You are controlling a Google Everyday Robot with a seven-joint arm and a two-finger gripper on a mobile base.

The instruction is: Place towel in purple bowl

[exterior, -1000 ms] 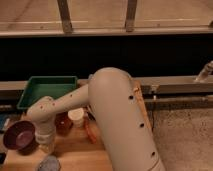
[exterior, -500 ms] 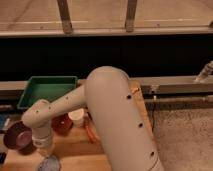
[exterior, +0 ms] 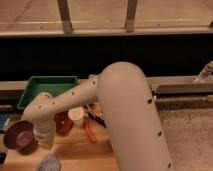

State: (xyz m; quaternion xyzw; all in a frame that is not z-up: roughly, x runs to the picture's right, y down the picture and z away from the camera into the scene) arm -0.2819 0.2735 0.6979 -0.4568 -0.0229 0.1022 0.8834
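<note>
The purple bowl (exterior: 19,135) sits at the left edge of the wooden table (exterior: 95,152). A grey, crumpled thing that looks like the towel (exterior: 50,162) lies at the bottom edge, just right of the bowl. My white arm reaches from the lower right across to the left. My gripper (exterior: 46,146) points down between the bowl and the towel, above bare table. It does not touch the towel.
A green tray (exterior: 47,87) stands behind the bowl. A red object (exterior: 62,123), a small white cup (exterior: 76,116) and an orange object (exterior: 90,132) sit mid-table, partly behind my arm. A dark wall with a rail runs along the back.
My arm has moved slightly up. The grey towel stays at about the same spot at the bottom edge.
</note>
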